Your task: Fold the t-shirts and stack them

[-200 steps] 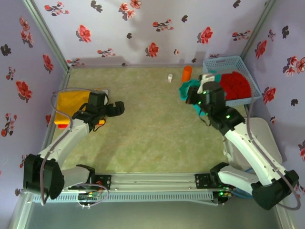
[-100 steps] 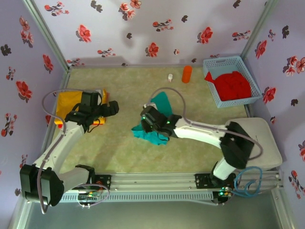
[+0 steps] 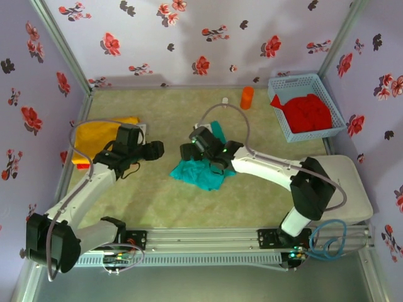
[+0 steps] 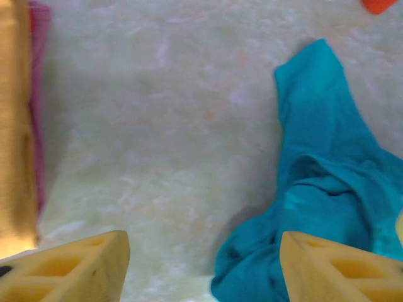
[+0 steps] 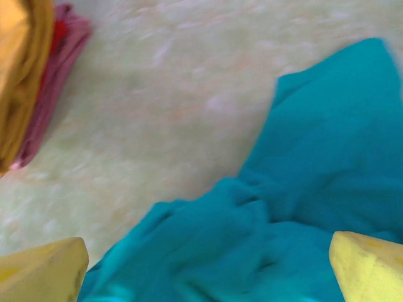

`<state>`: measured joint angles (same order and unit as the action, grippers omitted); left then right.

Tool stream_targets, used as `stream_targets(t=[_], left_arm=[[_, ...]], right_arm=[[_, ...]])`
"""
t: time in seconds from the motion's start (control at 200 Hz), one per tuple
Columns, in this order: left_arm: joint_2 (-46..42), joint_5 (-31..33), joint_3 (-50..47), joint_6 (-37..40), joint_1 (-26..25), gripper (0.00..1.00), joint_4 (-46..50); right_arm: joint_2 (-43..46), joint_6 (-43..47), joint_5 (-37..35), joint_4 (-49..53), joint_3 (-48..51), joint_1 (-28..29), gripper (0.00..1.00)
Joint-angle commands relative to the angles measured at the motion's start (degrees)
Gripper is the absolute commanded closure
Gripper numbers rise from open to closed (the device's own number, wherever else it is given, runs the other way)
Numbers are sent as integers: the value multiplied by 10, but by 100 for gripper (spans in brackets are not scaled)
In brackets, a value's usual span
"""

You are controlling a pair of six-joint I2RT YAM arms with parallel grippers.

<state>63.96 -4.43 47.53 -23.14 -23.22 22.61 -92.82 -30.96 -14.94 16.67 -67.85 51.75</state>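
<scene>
text / labels: nothing readable anywhere, tbh
brands / numbers / signs: same deal, none I can make out

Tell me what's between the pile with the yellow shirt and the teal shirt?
Bare green mat, seen in the left wrist view between the pile and the teal t-shirt. From above, the left gripper hangs over it.
</scene>
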Motion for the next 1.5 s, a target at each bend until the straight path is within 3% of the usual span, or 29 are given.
stream_targets(t=[0.0, 0.23, 0.4, 0.56, 0.65, 0.855, 1.08, 1.335, 1.495], left_arm=[[-14, -16, 23, 15, -36, 43, -22], [-7, -7, 16, -62, -152, 46, -43], [15, 76, 2, -99, -267, 46, -57], [73, 117, -14, -157, -339, 44, -81], [122, 134, -12, -156, -377, 43, -108], [239, 120, 59, -134, -416, 37, -111], [344, 158, 159, -66, -449, 33, -15], [406, 208, 195, -20, -450, 36, 32], [410, 239, 175, -22, -450, 50, 16]], right_arm=[[48, -11, -16, 41, 38, -43, 4], [106, -68, 0, 47, 122, -133, 16], [134, -105, 27, 48, 162, -179, 19], [127, -118, 65, 59, 169, -219, 1], [127, -130, 54, 52, 186, -226, 1], [128, -151, 71, 7, 215, -235, 1], [126, -170, 75, -3, 216, -250, 1], [116, -166, 77, 13, 201, -261, 1], [131, -168, 72, 2, 218, -264, 1]])
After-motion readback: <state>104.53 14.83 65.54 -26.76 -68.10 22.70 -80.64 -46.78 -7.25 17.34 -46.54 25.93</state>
